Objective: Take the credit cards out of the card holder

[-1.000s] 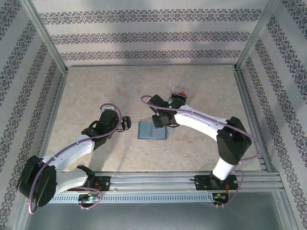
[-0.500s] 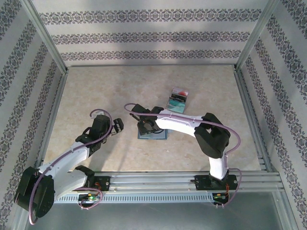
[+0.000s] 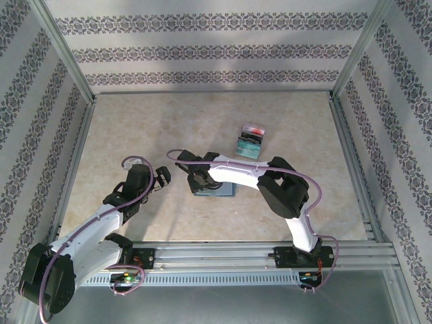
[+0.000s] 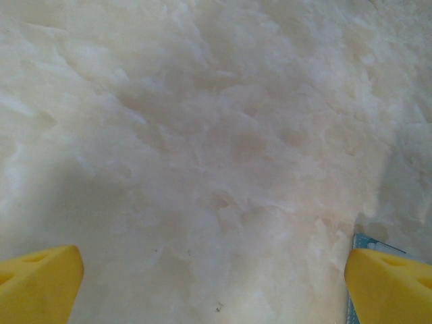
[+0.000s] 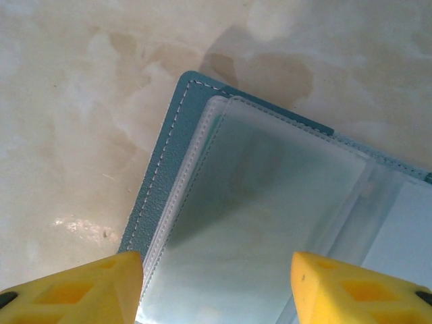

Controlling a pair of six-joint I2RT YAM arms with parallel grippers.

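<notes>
The card holder (image 3: 217, 189) lies open on the table's middle, teal-blue with clear pockets (image 5: 270, 202) and a stitched edge (image 5: 158, 182). My right gripper (image 3: 198, 181) hangs open just over its left part, its yellow fingertips (image 5: 74, 290) spread either side of a pocket, my right gripper (image 5: 216, 290) holding nothing. The credit cards (image 3: 251, 140), red, teal and dark, lie fanned in a small pile behind the holder to the right. My left gripper (image 3: 160, 177) stands open left of the holder, my left gripper (image 4: 216, 290) over bare table, the holder's corner (image 4: 368, 239) by its right finger.
The beige marble-patterned tabletop (image 3: 135, 128) is ringed by an aluminium frame (image 3: 351, 155) and patterned walls. The right arm's white links (image 3: 243, 175) arch across the holder's back edge.
My right gripper swung from above the holder's right side down and left onto the open holder. My left arm drew back toward the near left.
</notes>
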